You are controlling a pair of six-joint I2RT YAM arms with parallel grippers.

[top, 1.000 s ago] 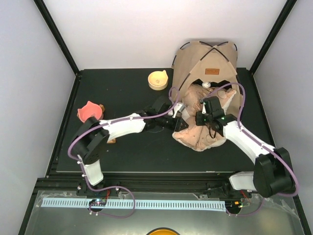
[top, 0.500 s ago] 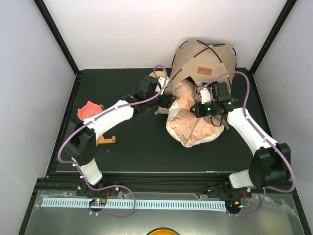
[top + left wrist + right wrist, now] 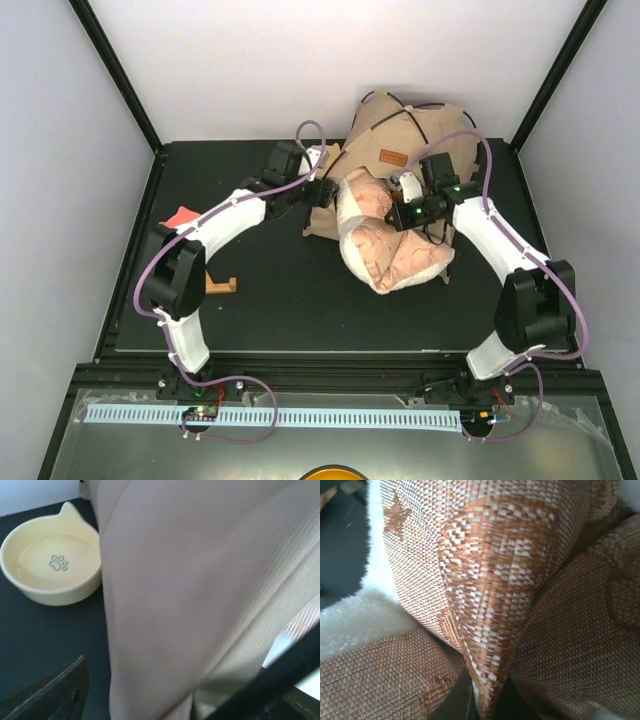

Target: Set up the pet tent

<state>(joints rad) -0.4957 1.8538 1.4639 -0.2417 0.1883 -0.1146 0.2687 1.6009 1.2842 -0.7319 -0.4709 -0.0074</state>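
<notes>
Feeding the pillow (image 3: 400, 255) into the tent (image 3: 420, 130) looked to be the step in hand, and doing it well would depend on the two arms sharing the work. The tent sat at the back of the table (image 3: 260, 310), just right of centre, slumped back against the rear wall with its tan cloth sagging. The pillow lay folded on itself in front of it, its far end at the tent's front edge; how far inside it reached could not be told. The right pincer (image 3: 398, 213) was clamped together on a pinched ridge of the pillow's woven cover. The left pincer (image 3: 322, 193) had its fingers wide apart at the tent's left edge, with tan cloth hanging between them ungripped and a cream pet bowl (image 3: 50, 570) just beside. A sound next move would be for the left pincer to close on that edge and hold the opening up while the right pushed the pillow in low, since shoving against unsupported cloth would likely collapse the tent further.
</notes>
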